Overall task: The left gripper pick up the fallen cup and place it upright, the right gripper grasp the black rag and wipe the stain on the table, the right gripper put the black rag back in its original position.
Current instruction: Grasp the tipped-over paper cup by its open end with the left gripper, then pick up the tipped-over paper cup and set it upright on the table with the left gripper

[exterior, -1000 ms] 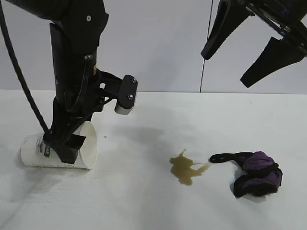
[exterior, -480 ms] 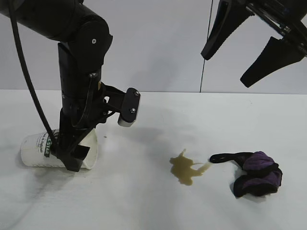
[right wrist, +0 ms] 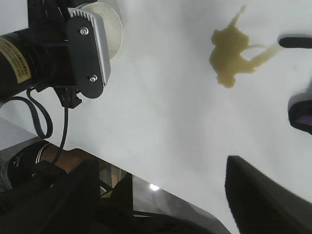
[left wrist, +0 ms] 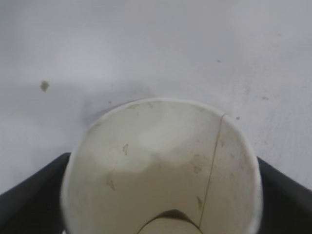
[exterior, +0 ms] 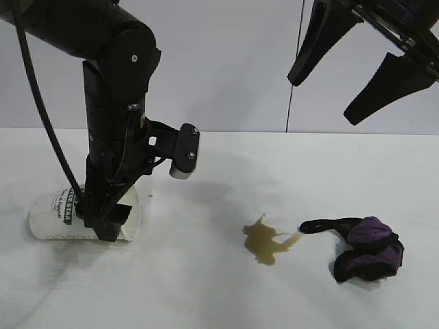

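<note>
Paper, thin and light, the cup (exterior: 82, 214) lies on its side at the table's (exterior: 206, 295) left. The left gripper (exterior: 103, 223) straddles it near the rim, its 2 fingers spread beside the walls. Squeezed hard there, it would probably crumple. The right gripper (exterior: 357, 75) hangs open, high above the rag (exterior: 367, 250).

The left arm (exterior: 110, 89) is built of thick matte black segments, rounded at the joint, where a small silver screw head shows. A thin black cable (exterior: 41, 123) loops down its outer side. A black bracket carries the wrist camera (exterior: 182, 152), a black block with two silver screws and a pale grey face. A yellow label (right wrist: 13, 59) with dark print sits on the black wrist housing. The left gripper (exterior: 103, 219) has black tapered fingers. The right gripper (exterior: 357, 75) has two long black wedge-shaped fingers, with silver bolts at their base.
</note>
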### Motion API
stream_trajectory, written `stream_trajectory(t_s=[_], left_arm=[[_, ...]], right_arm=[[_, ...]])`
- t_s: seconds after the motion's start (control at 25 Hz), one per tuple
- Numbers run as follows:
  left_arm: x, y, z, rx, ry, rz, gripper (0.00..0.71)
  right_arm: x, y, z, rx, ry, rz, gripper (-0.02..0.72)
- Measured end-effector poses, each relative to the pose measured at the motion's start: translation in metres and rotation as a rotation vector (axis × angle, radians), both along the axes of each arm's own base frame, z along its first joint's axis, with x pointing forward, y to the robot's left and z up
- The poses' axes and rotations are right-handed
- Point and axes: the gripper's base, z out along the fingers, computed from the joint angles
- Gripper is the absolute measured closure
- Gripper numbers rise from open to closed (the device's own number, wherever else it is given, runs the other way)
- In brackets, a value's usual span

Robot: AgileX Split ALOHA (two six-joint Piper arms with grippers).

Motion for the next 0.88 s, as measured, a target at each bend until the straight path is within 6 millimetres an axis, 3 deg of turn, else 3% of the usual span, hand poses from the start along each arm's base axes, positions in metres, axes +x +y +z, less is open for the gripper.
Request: stream_trajectory(t_s=[0.4,0.64,0.76,0.88], left_arm=[[0.001,-0.005,0.012,-0.086,-0.035,0.024,0.150],[-0.001,-0.014,0.087,-0.488,-0.190,0.140,0.150],[0.004,0.007,0.121,-0.640,-0.225,0.255,0.150],[0.008,0.038,0.143,-0.765,-0.226,0.362,0.150]], right_arm=[[0.000,0.000,0.000,0.000,0.000,0.000,0.209],[0.000,0.000,0.000,0.000,-0.001,0.001,0.209],[0.000,0.000,0.000,0.000,-0.001,0.001,0.209],[0.000,0.000,0.000,0.000,-0.001,0.001,0.209]])
